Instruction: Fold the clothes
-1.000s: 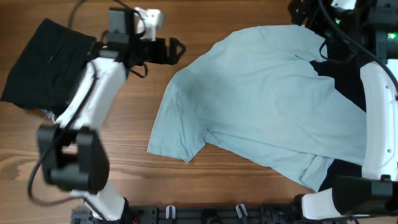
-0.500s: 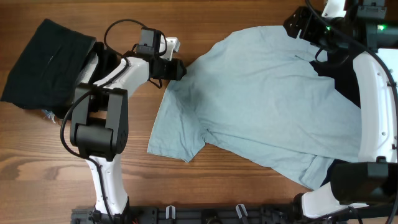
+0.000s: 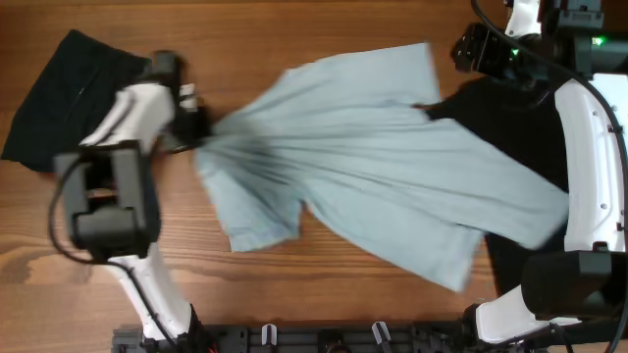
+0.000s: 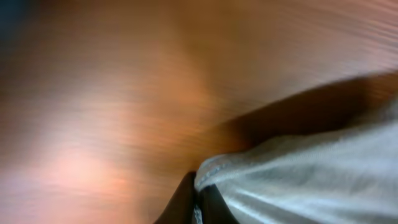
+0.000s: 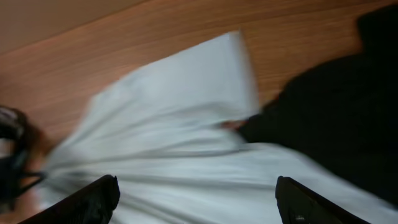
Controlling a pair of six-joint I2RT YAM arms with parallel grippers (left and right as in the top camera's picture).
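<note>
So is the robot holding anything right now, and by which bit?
The left gripper pinches the pale sky-blue fabric T-shirt by the hemmed edge nearest that arm. The right gripper is open over the shirt and holds nothing.

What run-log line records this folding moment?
left gripper shut on T-shirt edge | right gripper open, holding nothing | T-shirt unfolded, partly over black garment

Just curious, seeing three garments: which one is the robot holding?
The pale blue T-shirt, bunched in the left gripper; the black garment at left and the black one at right lie ungripped.
</note>
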